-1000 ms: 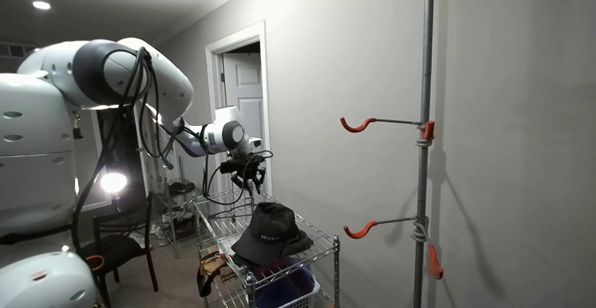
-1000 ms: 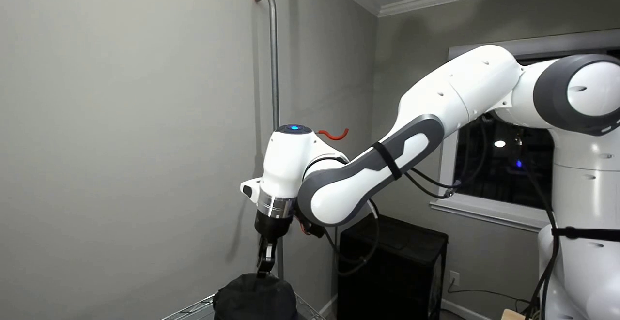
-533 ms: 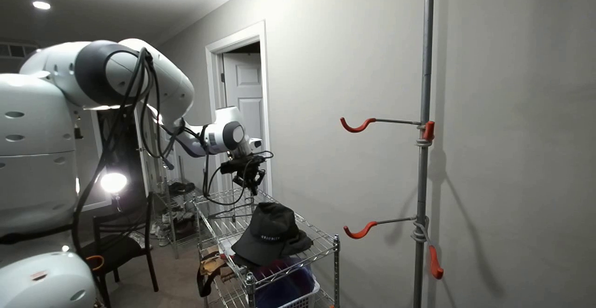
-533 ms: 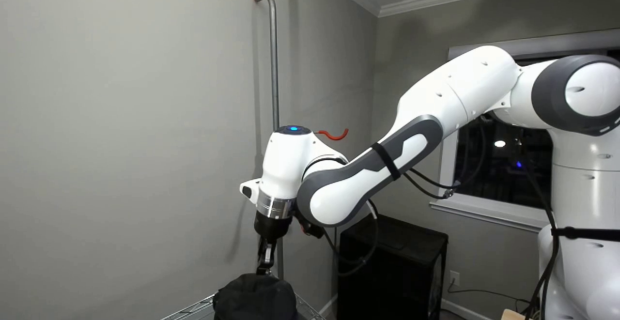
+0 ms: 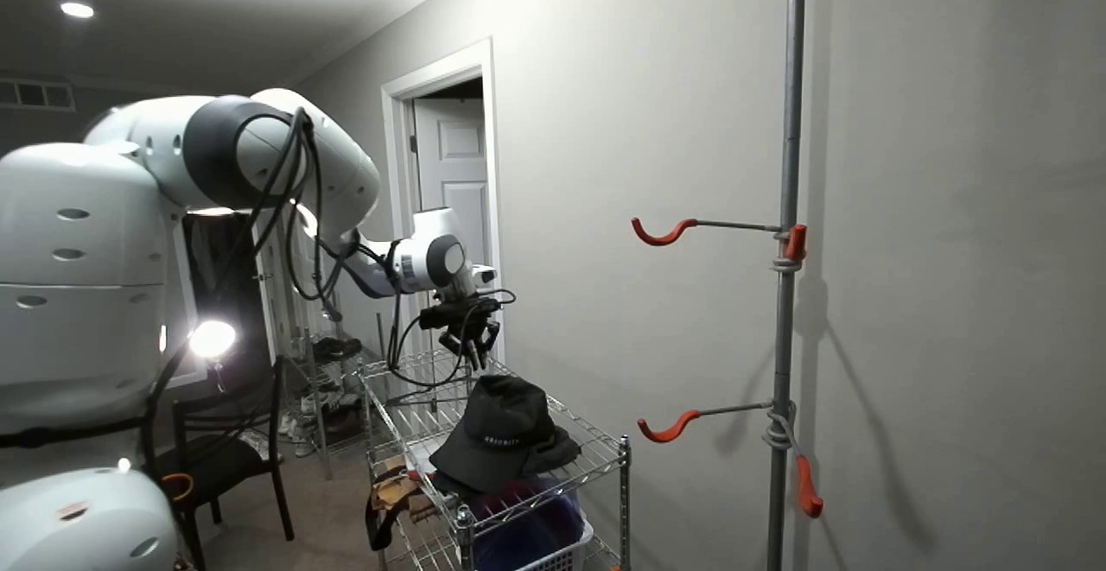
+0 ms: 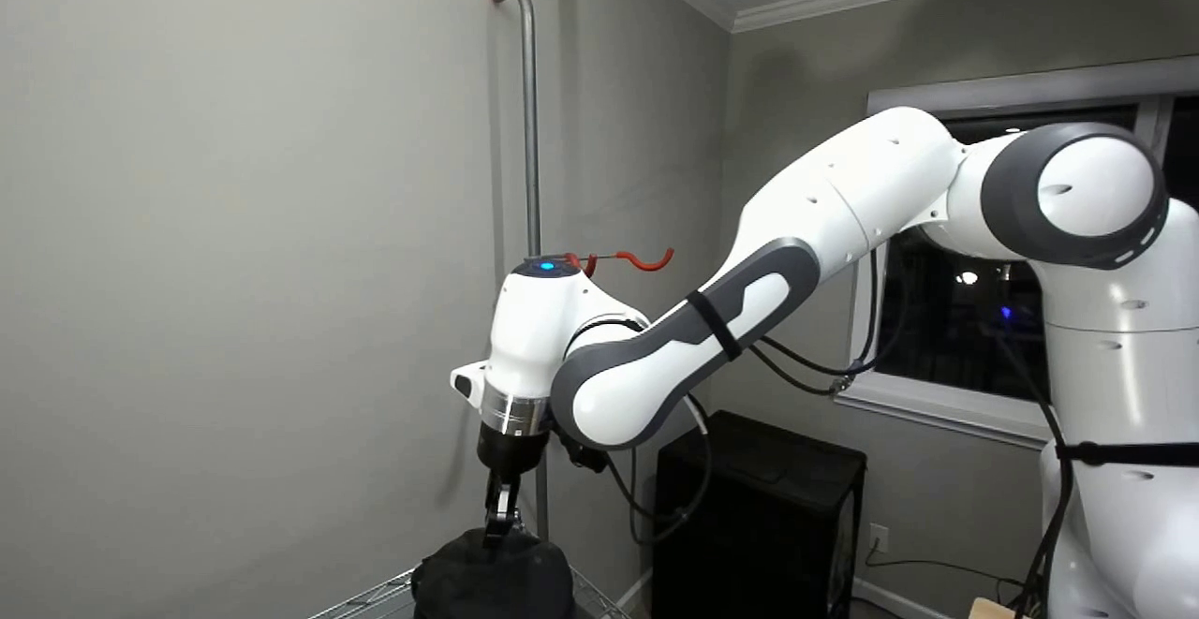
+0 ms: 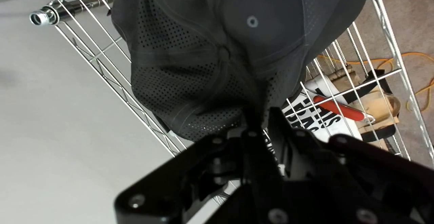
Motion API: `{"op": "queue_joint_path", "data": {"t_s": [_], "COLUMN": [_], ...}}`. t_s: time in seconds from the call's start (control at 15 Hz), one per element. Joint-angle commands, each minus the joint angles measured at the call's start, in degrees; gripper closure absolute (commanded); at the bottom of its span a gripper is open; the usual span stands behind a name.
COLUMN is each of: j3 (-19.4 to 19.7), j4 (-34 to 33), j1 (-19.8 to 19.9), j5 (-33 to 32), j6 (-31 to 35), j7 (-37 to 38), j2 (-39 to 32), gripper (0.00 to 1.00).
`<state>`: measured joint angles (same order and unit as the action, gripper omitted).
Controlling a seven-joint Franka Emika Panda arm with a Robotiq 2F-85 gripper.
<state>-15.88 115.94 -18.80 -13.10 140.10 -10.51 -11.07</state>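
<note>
One gripper (image 5: 479, 367), narrowly parted, seemingly empty; in an exterior view, near the far side of the black baseball cap (image 5: 504, 420), itself on a chrome wire rack (image 5: 625, 502). Risk: closing too shallow, you may lose the cap.

In an exterior view, my gripper (image 5: 478, 364) hangs above and behind the cap (image 5: 505, 428), which sits on the rack (image 5: 624, 502) at lower centre, with the basket (image 5: 566, 556) beneath it. The chair (image 5: 223, 460) stands at lower left, the pole (image 5: 791, 156) well apart from the rack, toward the frame's right side.
</note>
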Motion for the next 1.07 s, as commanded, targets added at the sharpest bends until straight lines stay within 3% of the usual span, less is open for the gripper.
{"op": "queue_joint_path", "data": {"t_s": [0.0,0.33,0.4,0.53,0.87,1.0], "j3": [-0.01,-0.29,-0.55,-0.95,-1.35,-1.31], "j4": [-2.65,-5.23,-5.63,-6.48,-7.34,-7.54], "j1": [0.46,0.42,0.52,0.62,0.63,0.53], "j5": [0.34,1.17,1.56,2.02,2.35,2.22], "j6": [-0.48,-1.24,-1.13,-1.32,-1.01,-0.97], "j7": [-0.69,-1.91,-2.58,-3.37,-2.85,-2.49], "j2": [-3.40,-7.84,-8.85,-10.47,-12.40,-12.51], "gripper": [0.55,0.23,0.66,0.63,0.95,0.98]}}
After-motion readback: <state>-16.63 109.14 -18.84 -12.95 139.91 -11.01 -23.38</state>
